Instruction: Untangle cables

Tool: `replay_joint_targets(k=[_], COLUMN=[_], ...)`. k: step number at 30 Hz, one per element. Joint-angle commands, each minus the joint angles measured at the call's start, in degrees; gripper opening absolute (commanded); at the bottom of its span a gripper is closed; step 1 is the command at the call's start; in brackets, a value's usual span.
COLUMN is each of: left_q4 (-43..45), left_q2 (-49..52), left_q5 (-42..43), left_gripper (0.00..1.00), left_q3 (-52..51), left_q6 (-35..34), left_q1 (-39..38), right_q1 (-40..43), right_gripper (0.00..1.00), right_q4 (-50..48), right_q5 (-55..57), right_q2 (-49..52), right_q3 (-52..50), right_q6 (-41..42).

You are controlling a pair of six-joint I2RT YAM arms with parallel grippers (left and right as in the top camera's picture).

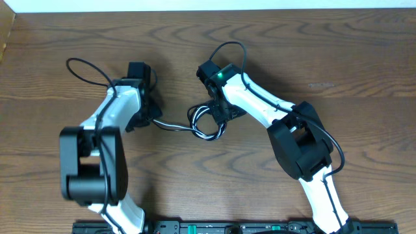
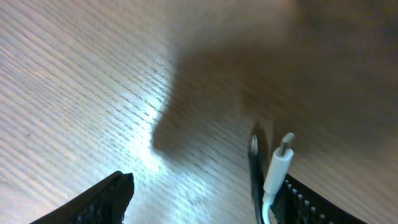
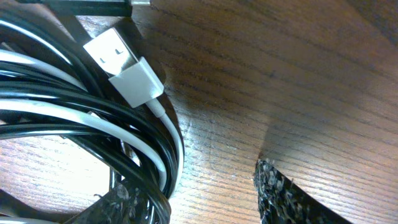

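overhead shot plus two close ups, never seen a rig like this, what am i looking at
Two robot arms work at a wooden table. The overhead picture looks straight down on both. The other two come from cameras on the wrists, each showing its own gripper's dark fingers. On the table lies a tangle of two thin cables, one black, one white. The left gripper is open, with two small plug ends beside one finger. The right gripper is open too; the cables rest against one finger, a white USB plug showing. Neither clamps anything.
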State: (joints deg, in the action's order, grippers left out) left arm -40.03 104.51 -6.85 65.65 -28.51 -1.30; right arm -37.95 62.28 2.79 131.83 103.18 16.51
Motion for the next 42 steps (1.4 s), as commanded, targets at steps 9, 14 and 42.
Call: replay_joint_targets(k=[9,14,42], left_q4=[0.8,1.5,11.0], left_q2=[-11.2,-10.2,0.8], left_q5=[12.6,13.7,12.7], left_gripper=[0.73,0.74,0.73], left_q3=[0.0,-1.0,-2.6], left_q6=[0.3,0.3,0.3], left_q1=[-0.5,-2.5,-13.3], right_q1=[0.4,0.4,0.4], right_gripper=[0.53,0.53,0.55], right_q4=[0.0,0.0,0.0], right_q5=[3.5,3.5,3.5], right_q2=[3.2,3.2,3.2], right_q3=[-1.3,-1.3,-1.3], right_q6=[0.2,0.2,0.2])
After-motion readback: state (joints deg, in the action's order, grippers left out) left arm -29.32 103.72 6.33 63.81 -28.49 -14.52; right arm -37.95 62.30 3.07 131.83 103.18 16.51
